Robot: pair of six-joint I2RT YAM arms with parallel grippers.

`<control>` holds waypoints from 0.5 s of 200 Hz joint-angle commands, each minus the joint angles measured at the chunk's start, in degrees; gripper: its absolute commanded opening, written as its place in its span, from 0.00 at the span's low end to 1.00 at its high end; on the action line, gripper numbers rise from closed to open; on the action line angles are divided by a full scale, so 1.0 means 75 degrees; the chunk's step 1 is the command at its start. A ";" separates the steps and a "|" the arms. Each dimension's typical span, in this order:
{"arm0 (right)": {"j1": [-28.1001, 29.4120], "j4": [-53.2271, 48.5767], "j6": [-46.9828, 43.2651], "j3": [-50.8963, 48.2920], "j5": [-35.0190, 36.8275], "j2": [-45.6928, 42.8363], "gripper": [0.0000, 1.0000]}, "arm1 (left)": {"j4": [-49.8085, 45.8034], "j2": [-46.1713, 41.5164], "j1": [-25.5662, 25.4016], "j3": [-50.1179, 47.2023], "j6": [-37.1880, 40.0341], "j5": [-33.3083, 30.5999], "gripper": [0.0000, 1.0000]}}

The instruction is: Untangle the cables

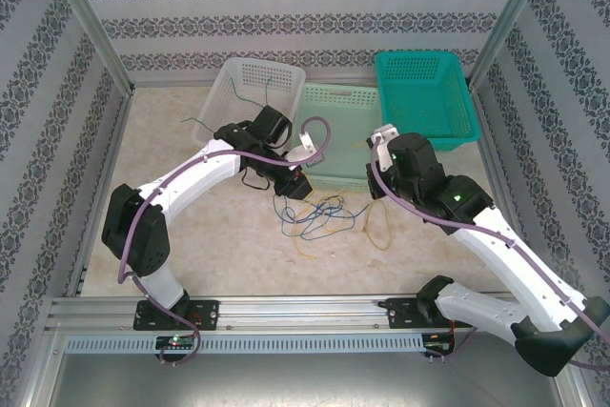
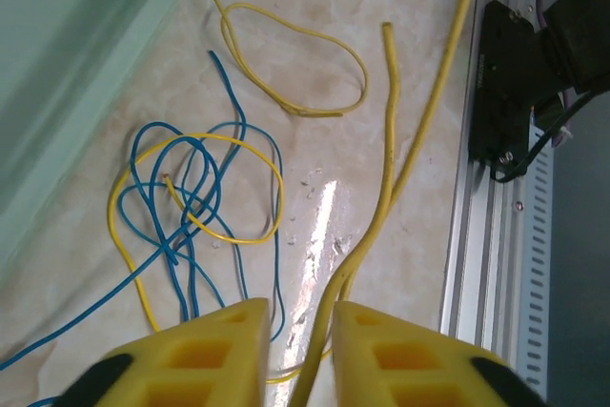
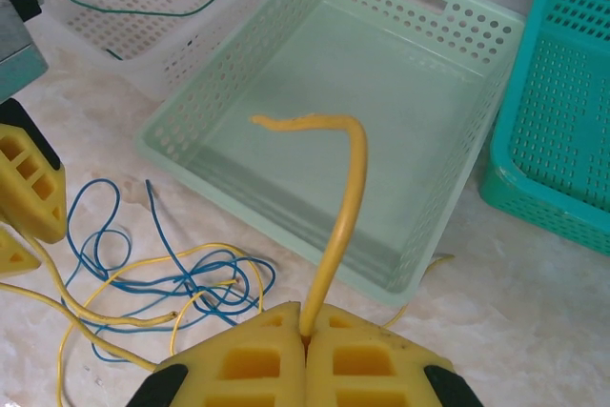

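Note:
A tangle of thin blue and yellow cables [image 1: 319, 212] lies on the table in front of the pale green basket. My left gripper [image 2: 300, 316] hangs low over it, its jaws a narrow gap apart. A thicker yellow cable [image 2: 386, 188] runs up through that gap against the right finger, not pinched. Blue cable loops [image 2: 232, 92] and a thin yellow loop [image 2: 276, 178] lie to its left. My right gripper [image 3: 305, 331] is shut on a yellow cable [image 3: 351, 197] that rises and curls over the basket. A green cable [image 3: 162, 16] lies in the white basket.
Three baskets stand along the back: a white basket [image 1: 250, 78], a pale green basket [image 1: 343, 97] and a teal basket [image 1: 424, 69]. The aluminium rail [image 2: 496, 235] runs along the near edge. A left finger [image 3: 29, 178] shows close by in the right wrist view.

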 commanded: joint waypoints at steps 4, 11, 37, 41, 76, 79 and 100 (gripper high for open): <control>-0.0076 0.0173 0.0086 -0.0192 0.0197 -0.0236 0.00 | 0.0788 -0.0460 -0.0125 -0.0294 -0.0436 -0.0431 0.14; -0.0085 0.0201 0.0136 -0.0243 0.0241 -0.0275 0.00 | 0.1080 -0.0588 -0.0116 -0.0440 -0.0622 -0.0575 0.12; -0.0137 0.0365 0.0438 -0.0468 0.0403 -0.0420 0.00 | 0.2464 -0.1183 -0.0109 -0.1137 -0.1460 -0.1017 0.09; -0.0145 0.0399 0.0496 -0.0510 0.0437 -0.0443 0.00 | 0.2681 -0.1251 -0.0104 -0.1238 -0.1586 -0.1115 0.09; -0.0277 0.0795 0.1209 -0.0961 0.0669 -0.0709 0.00 | 0.3891 -0.1973 -0.0104 -0.1860 -0.2383 -0.2041 0.07; -0.0289 0.0845 0.1268 -0.1012 0.0670 -0.0742 0.00 | 0.4018 -0.2028 -0.0104 -0.1906 -0.2455 -0.2138 0.07; -0.0374 0.1276 0.1864 -0.1350 0.0628 -0.0937 0.00 | 0.4928 -0.2428 -0.0104 -0.2374 -0.3031 -0.2713 0.06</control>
